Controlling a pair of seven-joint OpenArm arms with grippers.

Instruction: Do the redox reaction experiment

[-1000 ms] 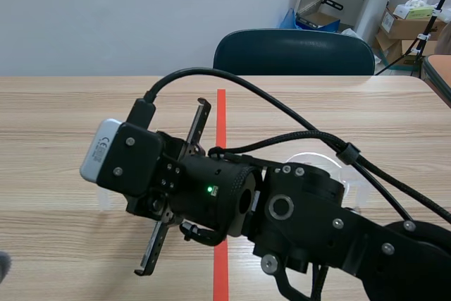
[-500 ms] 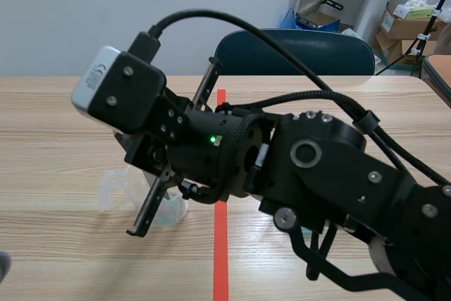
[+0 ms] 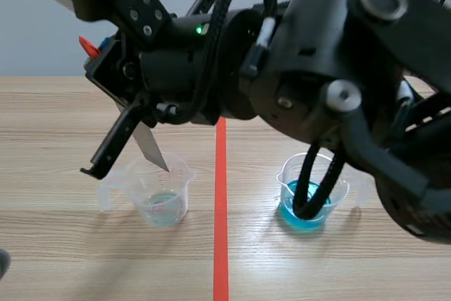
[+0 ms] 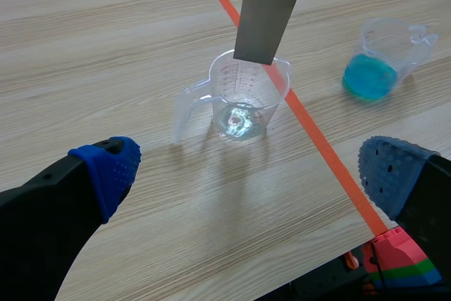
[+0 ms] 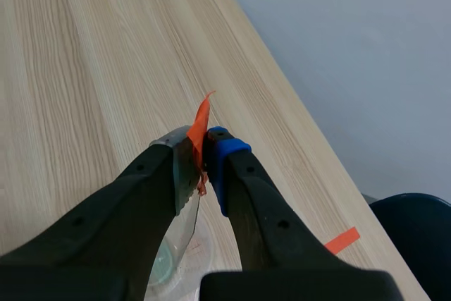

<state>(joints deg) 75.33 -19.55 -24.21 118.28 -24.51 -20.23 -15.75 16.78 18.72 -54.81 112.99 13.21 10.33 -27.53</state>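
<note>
Hanging from the right hand (image 5: 201, 149): grey metal strip (image 4: 271, 8), long axis near vertical, slightly slanted, lower end pointing down at the mouth of the clear cup (image 4: 243, 100), above its pale liquid. Hand clamped on the strip's top, by an orange tag (image 5: 199, 121). Left hand (image 4: 246, 174) spread wide over the worktop (image 4: 106, 47), holding nothing. Blue-liquid cup (image 4: 384, 61) sits clear of the tape line (image 4: 317, 139). Cup graduations unreadable.

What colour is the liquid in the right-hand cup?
Turquoise blue; the liquid shows best in the left wrist view.
</note>
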